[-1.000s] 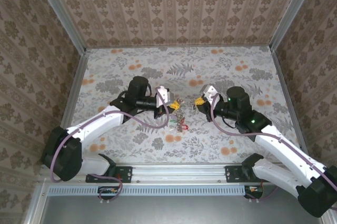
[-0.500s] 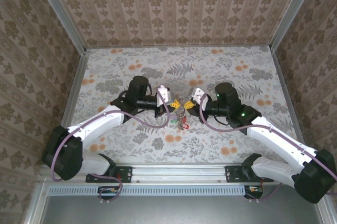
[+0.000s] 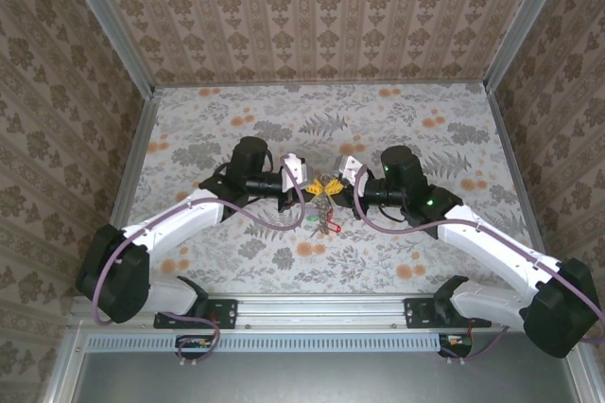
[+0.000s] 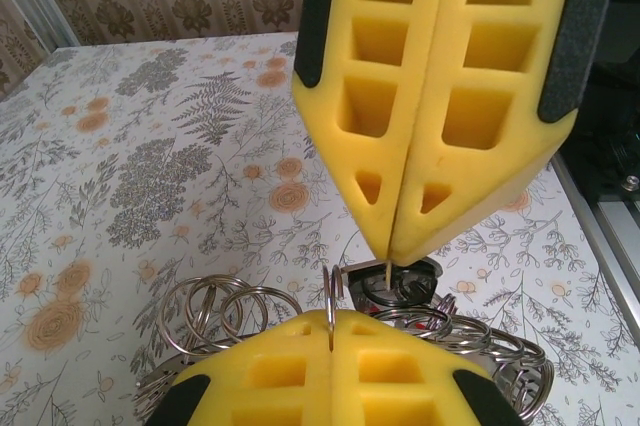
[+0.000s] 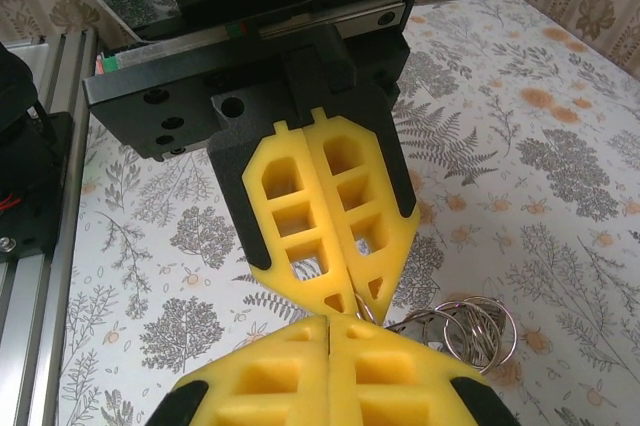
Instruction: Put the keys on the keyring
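My left gripper point(image 3: 312, 191) point(image 4: 331, 324) is shut on a thin loop of the keyring point(image 4: 215, 308), a bunch of steel rings that spreads to both sides of its yellow fingers. My right gripper point(image 3: 334, 185) point(image 4: 388, 254) meets it tip to tip, shut, with a thin pale key blade sticking out between its tips. Just under that blade sits a black key head point(image 4: 405, 284). In the top view, other keys point(image 3: 322, 223) with red and green tags hang below the two grippers. The right wrist view shows my right gripper point(image 5: 329, 324) against the left gripper point(image 5: 348, 304), with keyring loops point(image 5: 482, 331) beside them.
The floral table point(image 3: 425, 129) lies open on all sides of the grippers. Patterned walls point(image 3: 312, 15) close in the back and both sides. An aluminium rail point(image 3: 312, 308) runs along the near edge by the arm bases.
My right gripper has moved left, from a short way off to tip-to-tip contact with the left gripper. The left gripper has stayed in place with the keyring.
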Controlling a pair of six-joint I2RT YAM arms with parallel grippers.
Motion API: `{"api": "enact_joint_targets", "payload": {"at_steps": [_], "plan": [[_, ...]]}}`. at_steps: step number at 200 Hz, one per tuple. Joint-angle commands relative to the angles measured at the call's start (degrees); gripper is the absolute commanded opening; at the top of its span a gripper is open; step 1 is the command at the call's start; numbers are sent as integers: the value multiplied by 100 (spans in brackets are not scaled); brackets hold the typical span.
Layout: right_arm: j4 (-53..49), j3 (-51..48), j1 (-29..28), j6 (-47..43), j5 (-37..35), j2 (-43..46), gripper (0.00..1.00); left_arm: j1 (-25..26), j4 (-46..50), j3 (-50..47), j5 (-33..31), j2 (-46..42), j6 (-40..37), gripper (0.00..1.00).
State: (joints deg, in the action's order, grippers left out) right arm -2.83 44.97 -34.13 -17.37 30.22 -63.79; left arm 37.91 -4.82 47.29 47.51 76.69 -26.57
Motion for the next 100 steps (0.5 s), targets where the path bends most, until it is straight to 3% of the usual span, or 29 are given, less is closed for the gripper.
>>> {"api": "enact_joint_targets", "payload": {"at_steps": [1, 100], "plan": [[219, 188, -63, 63, -189, -45, 0, 50, -169, 86, 110, -9, 95, 0], [290, 152, -171, -29, -797, -159, 0, 80, -90, 133, 153, -11, 46, 0]]}}
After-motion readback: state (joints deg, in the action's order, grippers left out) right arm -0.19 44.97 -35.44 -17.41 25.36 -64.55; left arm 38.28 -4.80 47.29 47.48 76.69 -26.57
